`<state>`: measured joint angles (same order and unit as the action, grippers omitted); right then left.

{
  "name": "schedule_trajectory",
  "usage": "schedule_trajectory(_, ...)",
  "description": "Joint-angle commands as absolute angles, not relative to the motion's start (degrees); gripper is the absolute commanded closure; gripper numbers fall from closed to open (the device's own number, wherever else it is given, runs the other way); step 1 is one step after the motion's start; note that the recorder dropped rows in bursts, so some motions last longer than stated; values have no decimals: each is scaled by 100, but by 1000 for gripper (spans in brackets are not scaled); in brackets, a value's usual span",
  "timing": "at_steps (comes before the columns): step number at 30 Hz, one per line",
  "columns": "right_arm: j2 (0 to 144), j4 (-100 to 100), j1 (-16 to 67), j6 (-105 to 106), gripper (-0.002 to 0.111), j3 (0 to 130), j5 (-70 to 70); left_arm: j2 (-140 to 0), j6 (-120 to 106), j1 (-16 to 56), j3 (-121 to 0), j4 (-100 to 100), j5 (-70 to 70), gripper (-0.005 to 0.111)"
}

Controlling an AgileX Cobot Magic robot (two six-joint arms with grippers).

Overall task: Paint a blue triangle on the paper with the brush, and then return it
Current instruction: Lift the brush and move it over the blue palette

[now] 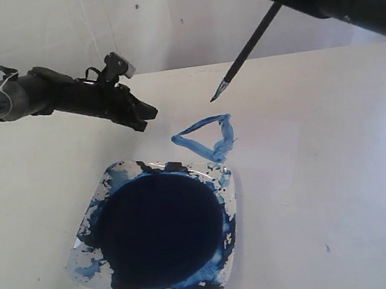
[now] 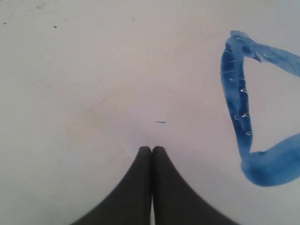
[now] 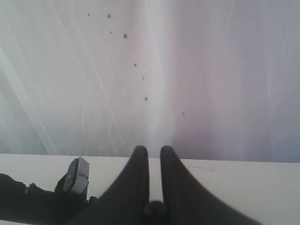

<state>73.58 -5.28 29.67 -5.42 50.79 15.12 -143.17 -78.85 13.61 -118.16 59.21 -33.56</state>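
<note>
Triangle (image 1: 206, 139) looks done, just beyond the dish (image 1: 77, 261). Right claw (image 3: 150, 150) pinches the brush (image 1: 245, 53), tilted, tip hanging near the triangle's far corner. On the return the loaded tip could drip or smear the wet strokes, and the thin handle may pivot in the pinch. Left claw (image 2: 151, 149) is pressed together, empty.

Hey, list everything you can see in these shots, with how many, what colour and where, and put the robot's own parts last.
blue triangle: one, streaky blue outline, on the white surface just beyond the dish.
dish: one, clear with blue smears, at the table's front.
paint pool: one, dark blue, filling the dish.
brush: one, black handle, in the air, tip pointing down beyond the triangle.
table: one, white.
backdrop: one, white, specked, behind the table.
left tool: one, black, shut, empty, left of the triangle.
right tool: one, black, shut on the brush.
</note>
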Motion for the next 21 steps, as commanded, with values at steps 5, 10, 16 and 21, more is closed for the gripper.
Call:
schedule_trajectory(5,6727,-819,2960,-477,107,5054,1014,-13927,-7310,1143,-11835,6255,-3700,107)
schedule_trajectory(10,6523,-1069,2960,-477,107,5054,734,-13620,-7210,1026,-11567,6387,-3811,107)
schedule_trajectory(16,6351,-1356,2960,-488,107,4696,877,-13063,-7183,851,-10965,6416,-3823,107)
schedule_trajectory(21,6330,-1631,2960,-853,107,4291,1051,-12458,-7170,827,-10292,6492,-3498,107)
